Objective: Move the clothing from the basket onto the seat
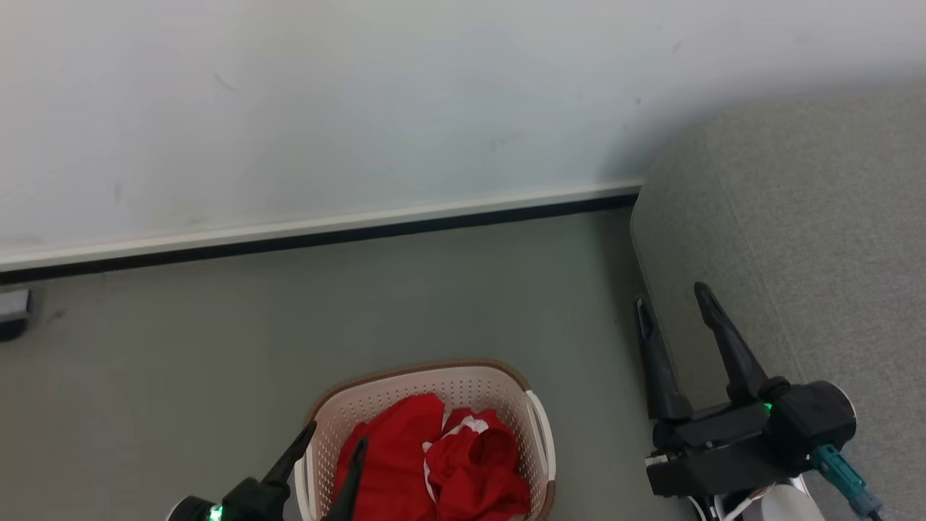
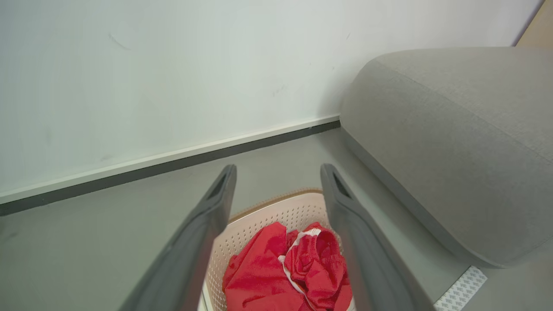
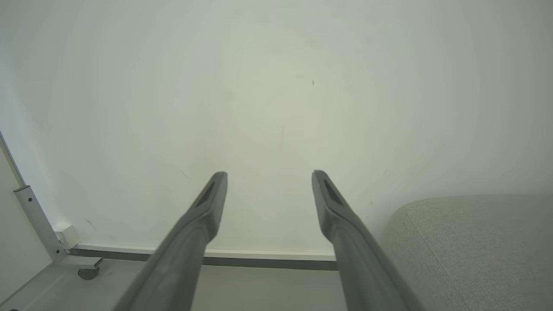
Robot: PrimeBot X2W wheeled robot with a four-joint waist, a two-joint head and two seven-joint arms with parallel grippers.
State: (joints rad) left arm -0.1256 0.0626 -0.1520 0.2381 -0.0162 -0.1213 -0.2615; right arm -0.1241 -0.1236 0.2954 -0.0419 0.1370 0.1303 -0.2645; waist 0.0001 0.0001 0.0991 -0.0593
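Looking at red clothing [image 1: 441, 463] with white trim, all bunched up inside the cream laundry basket [image 1: 434, 378] down on the grey floor [image 1: 362, 304]. None of it on the grey sofa seat [image 1: 796, 217] yet, so basically square one by the look of it. Left gripper [image 1: 336, 434] hanging over the basket's left rim, fingers spread wide, holding nothing. Right gripper [image 1: 671, 297] likewise spread wide and empty, parked over by the seat's edge, pointing at the white wall [image 1: 362, 108].

Stuff worth worrying about, guessing here:

- Could easily pinch just one loose fold and drag the whole tangled pile up, then drop half on the floor between basket and seat. Looks like more than one garment knotted together, hard to tell how many.
- Might hook a fingertip on the basket's perforated wall or brown rim on the way down, with the fingers so close to that left side. Light plastic, so probably slides or tips.
- Swinging the load right means heading toward the right gripper, so possible arm bump unless kept out of the way.
- Letting go too early near the seat's rounded corner = fabric sliding off onto the floor. Better to carry well over the seat before opening.
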